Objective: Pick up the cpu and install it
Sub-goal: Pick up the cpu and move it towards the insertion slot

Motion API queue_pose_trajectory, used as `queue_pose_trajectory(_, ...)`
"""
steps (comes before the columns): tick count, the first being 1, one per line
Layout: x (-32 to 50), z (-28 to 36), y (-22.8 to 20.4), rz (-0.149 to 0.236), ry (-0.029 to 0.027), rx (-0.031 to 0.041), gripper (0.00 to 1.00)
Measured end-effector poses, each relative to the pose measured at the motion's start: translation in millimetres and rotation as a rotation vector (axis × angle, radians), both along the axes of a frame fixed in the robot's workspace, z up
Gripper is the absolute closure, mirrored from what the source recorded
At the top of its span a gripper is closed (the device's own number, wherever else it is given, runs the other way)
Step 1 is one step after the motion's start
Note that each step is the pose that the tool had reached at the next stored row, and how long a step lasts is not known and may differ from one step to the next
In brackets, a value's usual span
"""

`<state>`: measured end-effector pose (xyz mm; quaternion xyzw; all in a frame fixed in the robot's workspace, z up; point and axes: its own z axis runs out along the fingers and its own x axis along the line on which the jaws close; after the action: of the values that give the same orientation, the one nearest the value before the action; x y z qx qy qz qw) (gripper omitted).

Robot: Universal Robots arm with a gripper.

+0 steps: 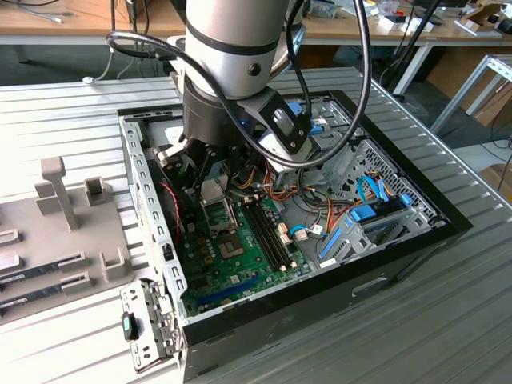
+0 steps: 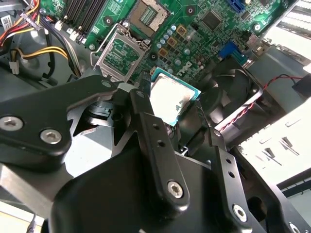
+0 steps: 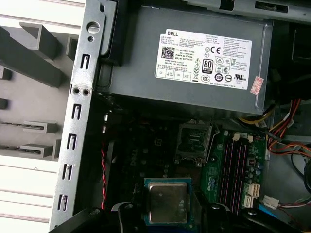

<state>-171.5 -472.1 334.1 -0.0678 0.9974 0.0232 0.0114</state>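
The gripper (image 2: 171, 108) is closed on the cpu (image 2: 174, 97), whose silvery lid and green rim show between the black fingers (image 2: 146, 121) in both wrist views. Held flat, the chip (image 3: 166, 201) hangs above the green motherboard (image 2: 194, 34), short of the open cpu socket (image 3: 194, 143). The grey power supply (image 3: 189, 58) lies beyond the socket. In the exterior view, the open computer case (image 1: 320, 320) sits on a ribbed metal worktop (image 1: 448, 336).

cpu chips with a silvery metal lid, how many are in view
1: the silvery-grey square cpu with a green rim, gripped by the black gripper above the green motherboard, near its empty socket. Others may be hidden behind the arm.
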Motion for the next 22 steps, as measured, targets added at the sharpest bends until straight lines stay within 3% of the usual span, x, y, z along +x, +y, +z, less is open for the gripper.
queue_pose_trajectory(22, 5.9, -3.6, -5.8, 0.000, 0.0000, -0.0001, 0.53)
